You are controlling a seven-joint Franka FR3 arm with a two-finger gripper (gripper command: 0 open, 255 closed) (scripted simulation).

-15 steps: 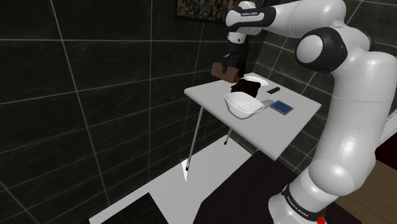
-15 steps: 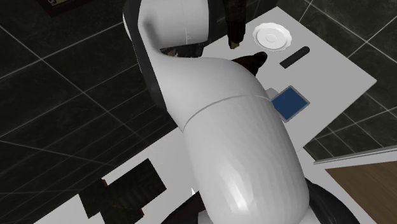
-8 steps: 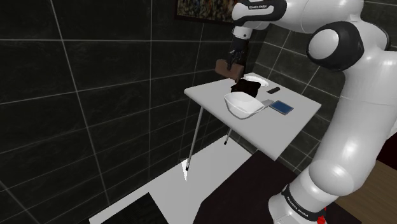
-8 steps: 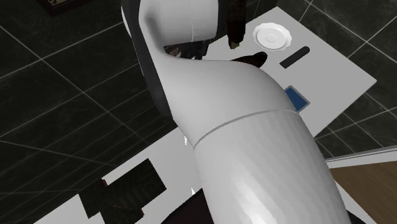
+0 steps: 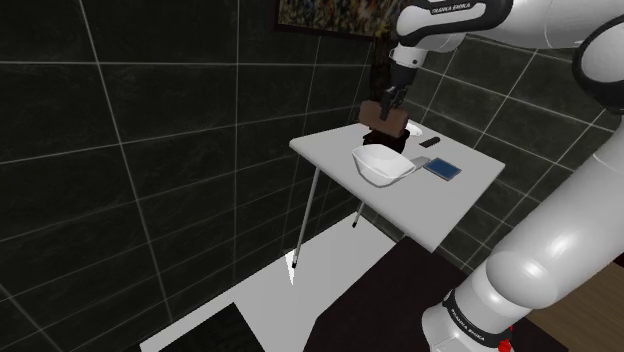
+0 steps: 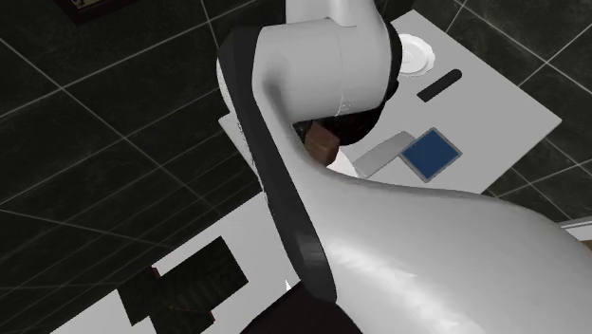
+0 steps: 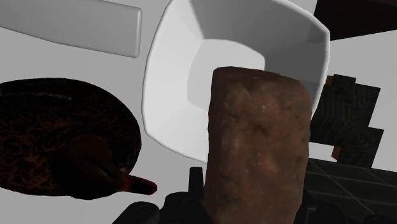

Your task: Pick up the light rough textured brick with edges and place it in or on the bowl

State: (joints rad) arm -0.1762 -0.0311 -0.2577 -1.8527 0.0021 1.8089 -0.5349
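White arm stretched high over the table [image 5: 455, 205], gripper [image 5: 386, 104] pointing down, fingers clamped on the reddish-brown rough brick [image 7: 257, 146], brick hanging above the white bowl [image 7: 175, 83], bowl near the table's edge, dark lump [image 7: 60, 137] just beside the bowl.

The brick [image 7: 257, 146] hides part of the bowl [image 7: 168, 76] — and the arm [image 6: 323, 66] covers half the plate [image 6: 417, 55].

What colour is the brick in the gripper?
Mottled reddish-brown: the brick shows best in the wrist view, above the white bowl.
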